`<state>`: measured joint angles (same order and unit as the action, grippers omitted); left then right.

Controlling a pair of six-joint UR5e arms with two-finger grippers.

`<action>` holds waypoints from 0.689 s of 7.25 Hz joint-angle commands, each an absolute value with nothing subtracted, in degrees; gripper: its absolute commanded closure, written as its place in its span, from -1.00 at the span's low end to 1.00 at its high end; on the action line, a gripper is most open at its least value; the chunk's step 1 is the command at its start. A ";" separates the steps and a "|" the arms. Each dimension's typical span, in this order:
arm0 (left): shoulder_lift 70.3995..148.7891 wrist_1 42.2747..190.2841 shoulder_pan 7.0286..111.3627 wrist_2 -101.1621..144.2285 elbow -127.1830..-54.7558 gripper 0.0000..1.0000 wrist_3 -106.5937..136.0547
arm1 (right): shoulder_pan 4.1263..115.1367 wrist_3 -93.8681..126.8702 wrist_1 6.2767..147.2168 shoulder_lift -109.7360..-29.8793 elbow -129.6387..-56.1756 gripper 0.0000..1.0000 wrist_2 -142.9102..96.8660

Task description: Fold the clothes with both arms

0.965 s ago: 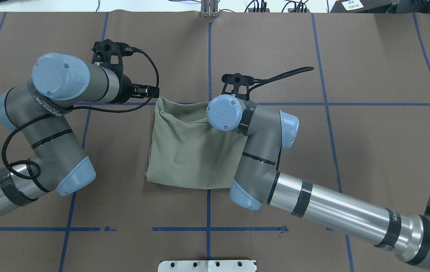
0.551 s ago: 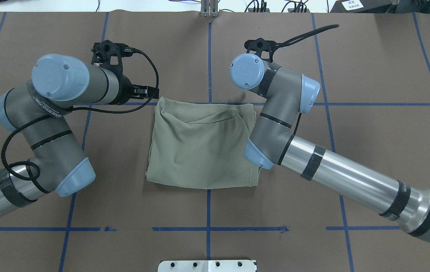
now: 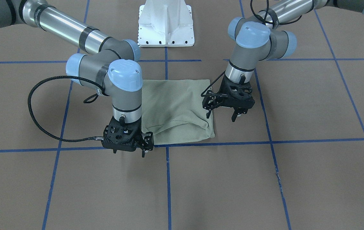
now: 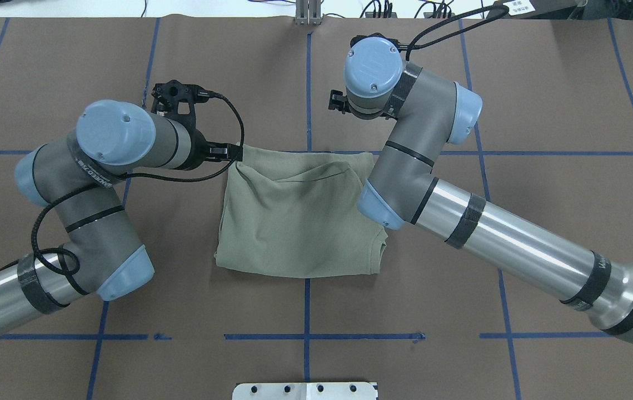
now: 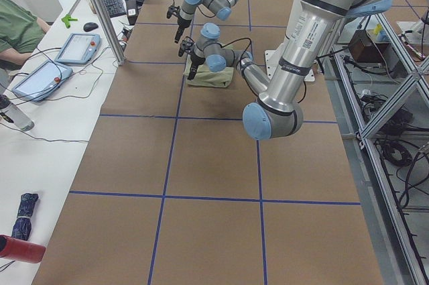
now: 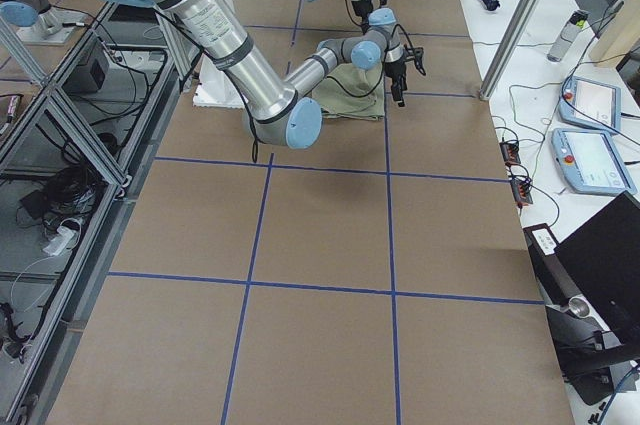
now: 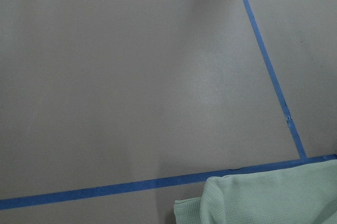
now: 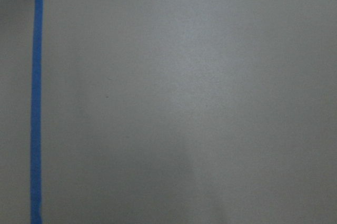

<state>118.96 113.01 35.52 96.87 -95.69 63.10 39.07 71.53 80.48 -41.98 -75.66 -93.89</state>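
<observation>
The sage-green shirt [image 4: 294, 216] lies folded into a rough square at the table's centre, with a loose fold along its far edge. It also shows in the front view [image 3: 175, 105] and as a corner in the left wrist view [image 7: 263, 203]. My left gripper [image 4: 232, 151] is open right at the shirt's far-left corner. In the front view [image 3: 220, 114] one finger is over the shirt's edge. My right gripper [image 4: 337, 103] is open and empty, off the cloth. In the front view [image 3: 146, 146] it hangs beside the shirt's far-right corner.
Brown paper [image 4: 544, 111] with blue tape lines [image 4: 308, 83] covers the table. The white pedestal base [image 3: 166, 22] stands on the robot's side. A side bench with tablets [image 5: 80, 47] and a seated person [image 5: 17, 27] is past the far edge.
My right arm lifted off the shirt and swung away to the far right, leaving the folded cloth flat. My left gripper moved in towards the shirt's far-left corner.
</observation>
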 commanded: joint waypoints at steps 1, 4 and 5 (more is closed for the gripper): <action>119.01 112.85 29.30 89.68 -94.84 -1.00 64.25 | 39.11 71.72 80.07 -42.45 -76.64 -1.00 -94.48; 119.44 112.85 28.83 89.30 -92.21 -1.00 64.07 | 39.02 71.72 80.07 -43.07 -77.43 -1.00 -94.39; 119.62 112.85 28.65 89.21 -91.15 -1.00 63.99 | 39.02 71.72 80.07 -43.07 -77.43 -1.00 -94.39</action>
<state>119.40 112.83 28.86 89.38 -92.45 64.10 39.04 71.72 80.07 -43.02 -77.37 -94.40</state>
